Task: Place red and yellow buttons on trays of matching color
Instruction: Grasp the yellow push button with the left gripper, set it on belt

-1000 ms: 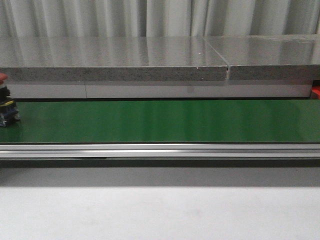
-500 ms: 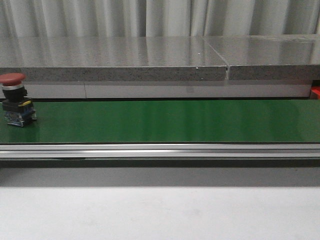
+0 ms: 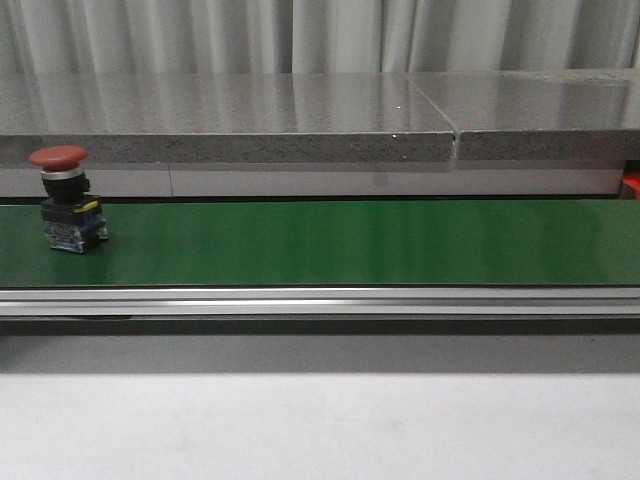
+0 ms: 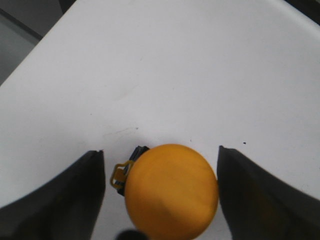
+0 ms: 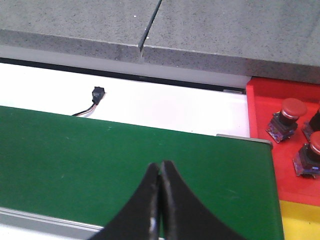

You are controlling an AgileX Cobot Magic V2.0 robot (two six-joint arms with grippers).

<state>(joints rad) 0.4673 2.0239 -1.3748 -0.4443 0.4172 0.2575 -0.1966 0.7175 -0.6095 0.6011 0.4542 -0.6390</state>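
I had a red mushroom-head push button (image 3: 66, 198) standing upright at the far left of the green conveyor belt (image 3: 350, 242), so I was basically at the waiting step. My right fingers (image 5: 159, 200) were pressed together, empty, over the belt's other end; I figured the next move was opening them as it arrived. My left fingers (image 4: 160, 195) were spread wide either side of one yellow-orange dome button (image 4: 171, 190) on the white desk (image 4: 175, 65), not gripping (yet). The red plastic tray (image 5: 260, 107) held three red buttons.
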